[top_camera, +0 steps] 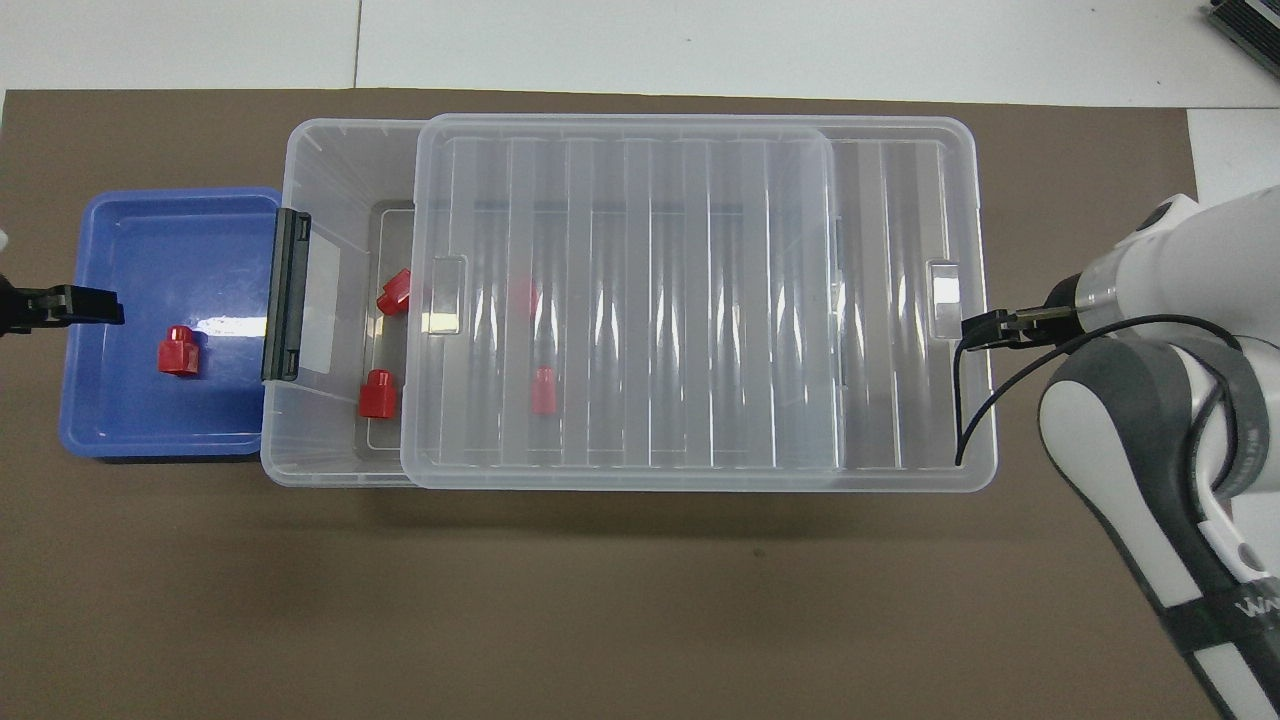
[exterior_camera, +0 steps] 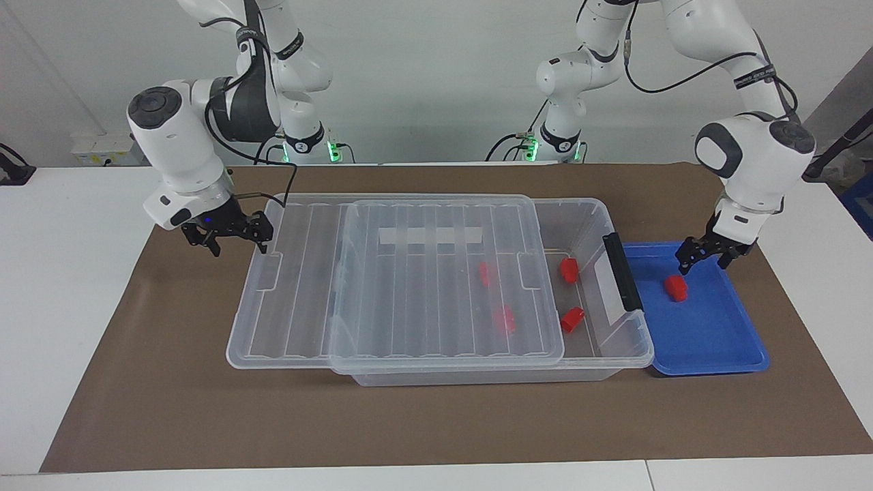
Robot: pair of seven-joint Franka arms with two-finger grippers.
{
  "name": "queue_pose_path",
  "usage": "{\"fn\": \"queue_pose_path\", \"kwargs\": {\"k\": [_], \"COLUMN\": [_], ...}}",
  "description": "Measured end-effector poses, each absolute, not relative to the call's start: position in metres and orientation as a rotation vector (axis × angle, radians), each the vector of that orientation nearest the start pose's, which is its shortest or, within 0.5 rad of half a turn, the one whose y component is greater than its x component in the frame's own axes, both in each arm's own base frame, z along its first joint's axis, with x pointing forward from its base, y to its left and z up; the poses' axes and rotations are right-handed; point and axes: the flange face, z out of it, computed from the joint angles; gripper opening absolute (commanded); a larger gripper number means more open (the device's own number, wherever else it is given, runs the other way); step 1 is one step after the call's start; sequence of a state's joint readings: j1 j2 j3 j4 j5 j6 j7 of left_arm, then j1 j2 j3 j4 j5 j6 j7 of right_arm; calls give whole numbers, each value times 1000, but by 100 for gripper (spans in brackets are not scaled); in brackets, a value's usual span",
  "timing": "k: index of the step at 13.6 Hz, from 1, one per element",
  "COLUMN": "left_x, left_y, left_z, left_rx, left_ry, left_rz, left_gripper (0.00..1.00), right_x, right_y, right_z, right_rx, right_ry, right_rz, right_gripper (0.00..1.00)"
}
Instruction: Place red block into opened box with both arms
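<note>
A red block [exterior_camera: 676,288] [top_camera: 179,352] lies in the blue tray [exterior_camera: 716,341] [top_camera: 130,420]. My left gripper [exterior_camera: 702,262] [top_camera: 105,308] hangs open well above the tray, not yet down at the block. The clear box [exterior_camera: 614,354] [top_camera: 300,150] stands next to the tray with its ribbed lid [exterior_camera: 409,293] [top_camera: 620,300] slid partway off toward the right arm's end. Two red blocks [exterior_camera: 568,269] [top_camera: 377,394] lie uncovered in the box, and two more [exterior_camera: 505,319] [top_camera: 543,390] show through the lid. My right gripper [exterior_camera: 235,240] [top_camera: 985,328] is open, one fingertip against the lid's end rim.
The box and tray sit on a brown mat [exterior_camera: 170,409] that covers the middle of the white table. The box's dark grey handle [exterior_camera: 620,269] faces the tray. A black cable [top_camera: 960,420] hangs from the right wrist over the lid's corner.
</note>
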State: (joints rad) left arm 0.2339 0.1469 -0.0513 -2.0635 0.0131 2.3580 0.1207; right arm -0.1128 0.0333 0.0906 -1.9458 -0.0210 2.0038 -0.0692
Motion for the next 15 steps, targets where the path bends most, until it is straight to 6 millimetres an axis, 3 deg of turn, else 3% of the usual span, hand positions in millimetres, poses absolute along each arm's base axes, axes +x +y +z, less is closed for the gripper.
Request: {"fn": "queue_pose_path", "kwargs": {"k": [3,7,9,10,12,15], "left_x": [581,581,579,578,575,573], "left_y": [107,106,106,107,113,118], "left_z": [347,326,315,311,307,307], "left_rx": [-3114,-3117,-3117,-3116,-3116,-3116], "left_ry": [-82,3,36,44,42,34], "left_rz": [-211,-188,-186,-184,-178,-175], "left_gripper": [94,93,83,66,0,0], "right_x": [568,566,564,564,563,563], "right_y": [-31,-59,-69,-72,-78,-81], "right_z": [465,464,464,463,463,463], "right_rx": [-3157,-3157,-3159,-3159,-3158,-3159], "right_ry": [-122,-167,-164,-174,-177,-177], "right_rz": [-38,-34,-32,-30,-28,-29], "right_gripper": [97,97,97,98,98,100]}}
